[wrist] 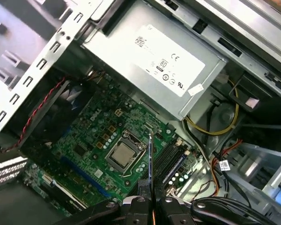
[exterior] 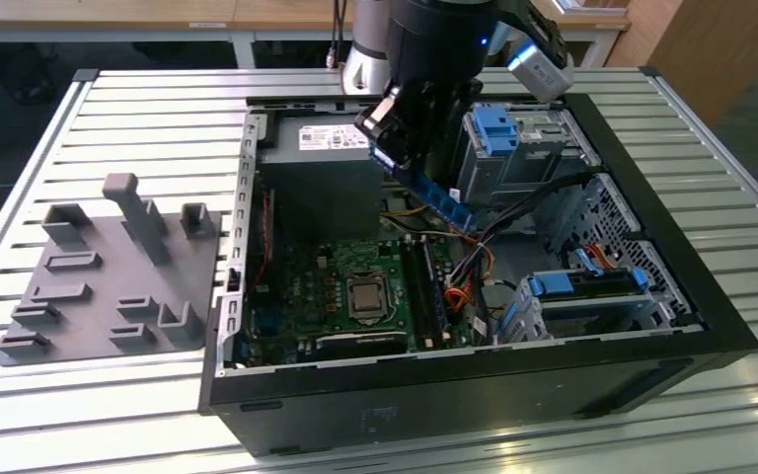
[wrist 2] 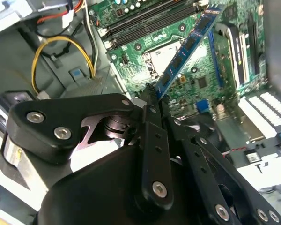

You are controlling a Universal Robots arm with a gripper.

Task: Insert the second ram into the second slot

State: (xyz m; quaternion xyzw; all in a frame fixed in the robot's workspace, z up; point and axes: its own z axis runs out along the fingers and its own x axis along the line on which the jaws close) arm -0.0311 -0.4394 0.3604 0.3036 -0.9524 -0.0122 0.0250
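Pincer (wrist 2: pixel 152 93) closed on one end of the ram (wrist 2: pixel 191 41). The stick juts out past the fingertips, tilted, not seated. In the exterior view the ram (exterior: pixel 442 204) hangs slanted inside the open case (exterior: pixel 458 395), between the power supply (exterior: pixel 320 138) and a blue drive bracket (exterior: pixel 497 128), above the motherboard (exterior: pixel 340 281). Its lower end is near the cables. In the first wrist view it shows edge-on, over the slots (wrist: pixel 171 159) beside the CPU socket (wrist: pixel 124 154). A grey fixture (exterior: pixel 103 267) sits on the slatted worktop (exterior: pixel 155 109), on the exterior view's left.
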